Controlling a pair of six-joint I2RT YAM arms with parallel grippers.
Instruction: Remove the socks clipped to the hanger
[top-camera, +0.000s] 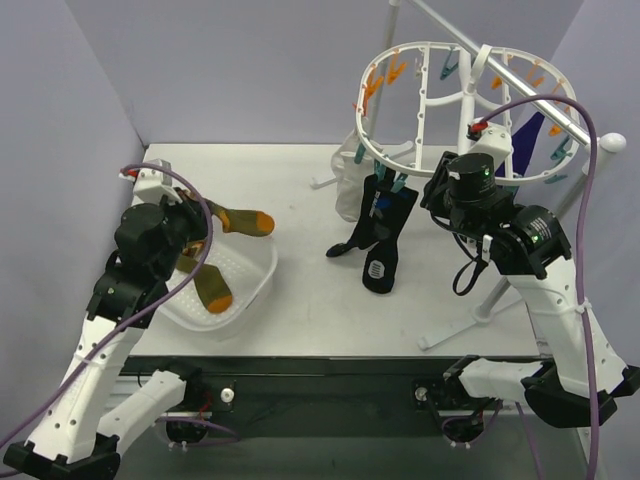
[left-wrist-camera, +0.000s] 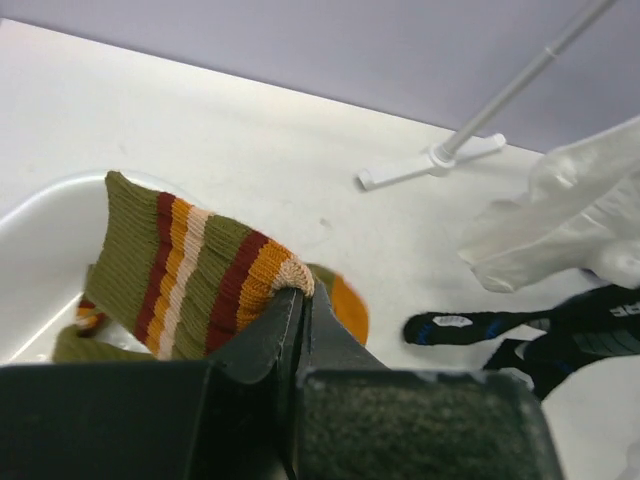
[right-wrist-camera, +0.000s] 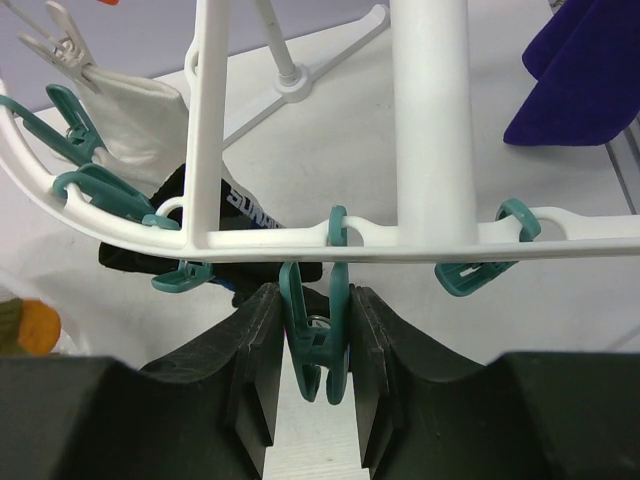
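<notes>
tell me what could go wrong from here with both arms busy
1. The right fingers pinch a teal clip on the hanger; any pull could drag the light frame and tip its stand.
2. That clip looks empty, and the black socks hang further along the rim, so squeezing it may free nothing.
3. The left fingers hold a striped sock near the tub's far rim; released here, it might miss the tub.

Right pincer (right-wrist-camera: 315, 310) squeezing teal clip (right-wrist-camera: 318, 360) (hanging from hanger (right-wrist-camera: 300, 240) rim); black sock (right-wrist-camera: 205, 195) behind.
</notes>
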